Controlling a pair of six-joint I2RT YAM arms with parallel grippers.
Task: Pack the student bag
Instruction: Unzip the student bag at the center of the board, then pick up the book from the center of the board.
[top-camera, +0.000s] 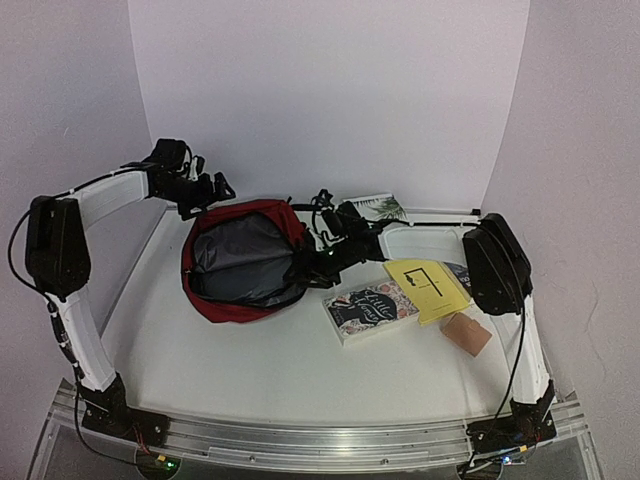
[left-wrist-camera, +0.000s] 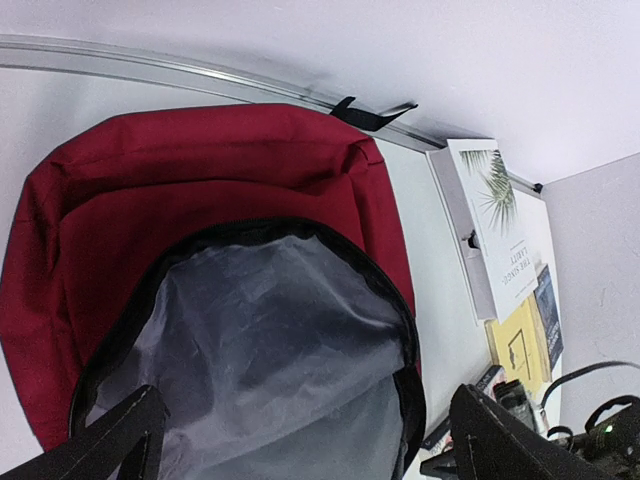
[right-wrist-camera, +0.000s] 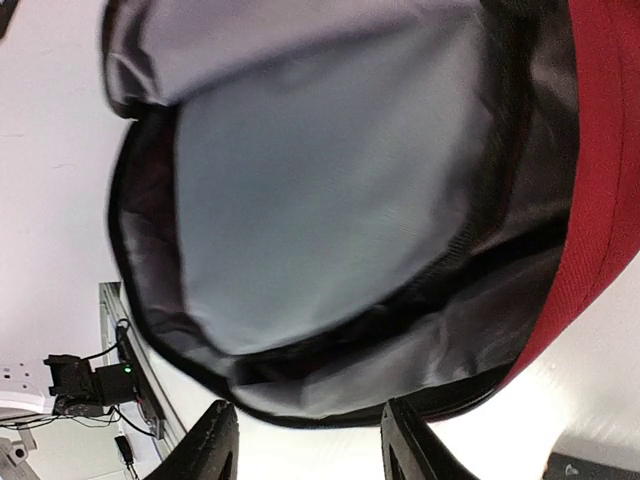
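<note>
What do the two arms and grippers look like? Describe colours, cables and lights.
Both the left arm and right arm have white links, bulky black joint housings and thin black cables. The left gripper and right gripper are black, with flat matte fingers. A green light glows at the base of each arm.

dark red student bag (top-camera: 228, 308), unzipped, lying flat

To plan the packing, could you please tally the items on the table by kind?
Backpack: 1, the dark red backpack
Books: 4, the white palm-leaf book, floral-cover book, yellow book, dark blue book
Other: 1, a small tan object
Total: 6
</note>
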